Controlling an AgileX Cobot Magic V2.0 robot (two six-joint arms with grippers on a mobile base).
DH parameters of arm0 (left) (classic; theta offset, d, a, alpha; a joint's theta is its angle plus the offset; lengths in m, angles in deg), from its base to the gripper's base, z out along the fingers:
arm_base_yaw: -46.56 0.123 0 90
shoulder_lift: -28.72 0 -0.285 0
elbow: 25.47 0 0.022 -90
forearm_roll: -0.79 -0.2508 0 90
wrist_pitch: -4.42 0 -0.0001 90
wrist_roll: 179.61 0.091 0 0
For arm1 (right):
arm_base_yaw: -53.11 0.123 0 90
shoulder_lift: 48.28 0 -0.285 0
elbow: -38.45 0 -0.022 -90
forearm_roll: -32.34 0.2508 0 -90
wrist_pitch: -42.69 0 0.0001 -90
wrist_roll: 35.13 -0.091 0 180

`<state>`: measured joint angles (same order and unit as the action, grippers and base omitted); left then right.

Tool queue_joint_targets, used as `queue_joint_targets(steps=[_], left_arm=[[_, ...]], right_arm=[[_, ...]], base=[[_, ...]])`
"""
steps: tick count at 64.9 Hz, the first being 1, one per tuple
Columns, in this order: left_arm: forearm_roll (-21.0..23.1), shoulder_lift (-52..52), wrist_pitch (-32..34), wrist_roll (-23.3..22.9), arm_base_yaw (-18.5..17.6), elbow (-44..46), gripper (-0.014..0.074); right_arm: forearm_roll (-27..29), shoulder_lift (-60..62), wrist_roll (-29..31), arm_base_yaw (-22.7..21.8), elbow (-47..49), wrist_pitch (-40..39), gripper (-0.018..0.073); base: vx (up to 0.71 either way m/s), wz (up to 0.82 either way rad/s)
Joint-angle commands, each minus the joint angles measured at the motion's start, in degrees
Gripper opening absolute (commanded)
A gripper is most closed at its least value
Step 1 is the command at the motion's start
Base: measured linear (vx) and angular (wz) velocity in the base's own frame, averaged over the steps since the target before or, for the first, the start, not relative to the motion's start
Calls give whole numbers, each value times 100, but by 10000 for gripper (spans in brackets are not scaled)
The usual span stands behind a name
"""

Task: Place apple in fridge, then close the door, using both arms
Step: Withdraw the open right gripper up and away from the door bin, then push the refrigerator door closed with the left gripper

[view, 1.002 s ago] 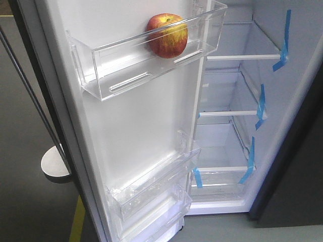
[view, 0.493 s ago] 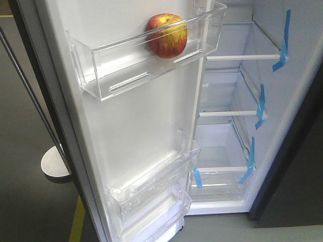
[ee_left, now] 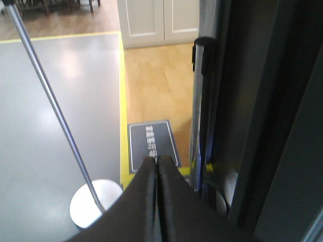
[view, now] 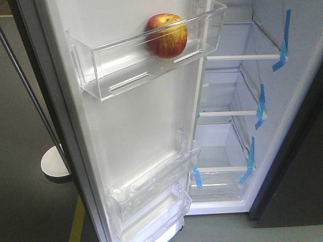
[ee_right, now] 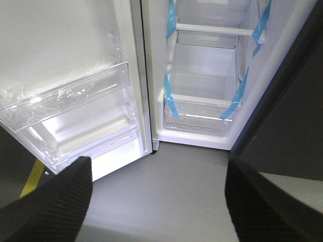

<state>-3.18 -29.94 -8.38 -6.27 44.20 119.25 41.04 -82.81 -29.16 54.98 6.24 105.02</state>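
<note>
The apple [view: 167, 35] is sitting in the top clear bin [view: 101, 75] on the white inner face of the door [view: 141, 126]. It is resting against the bin's front wall, so the rim is keeping it from rolling out. Seen from the front, it is up near 12 o'clock. The fridge [view: 222, 96] cavity is opening out toward 3 o'clock, with its glass shelves bare and blue tape [view: 260, 108] strips marking their right ends. So the first half of the job looks done to me, with only the door left to swing shut.

The left gripper [ee_left: 157, 169] is hanging outside the door with its 2 fingers pressed together and nothing between them. A clenched tip makes a firm blunt end for pushing a panel. At its 1 o'clock a vertical bar [ee_left: 198, 101], probably the door's handle, is running along the dark outer face. A pole stand [ee_left: 50, 101] is standing at 9 o'clock, and I would give it some room.

The right gripper [ee_right: 157, 164] is spread wide and empty. Its fingers [ee_right: 60, 201] are framing the floor below the lower door bins [ee_right: 75, 101] at 10 o'clock and the bottom drawer [ee_right: 197, 113] at 1 o'clock — clear of the door's swing, as far as I can judge.
</note>
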Motion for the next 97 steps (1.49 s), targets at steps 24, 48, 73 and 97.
queue_joint_targets(steps=[24,48,73,97], left_arm=[[47,28,391,-107,-19,215,204],[53,28,674,-513,-19,215,659],[58,-1462,1223,-3321,-9,1453,548],[58,-2835,457,-3158,-28,2701,547]], right_arm=[[-8,-45,14,-38,122,-307,520],[-8,-45,14,-38,122,-307,520],[-8,-45,14,-38,122,-302,520],[-8,-45,14,-38,122,-302,520]], base=[[0,0],[0,0],[0,0],[0,0]])
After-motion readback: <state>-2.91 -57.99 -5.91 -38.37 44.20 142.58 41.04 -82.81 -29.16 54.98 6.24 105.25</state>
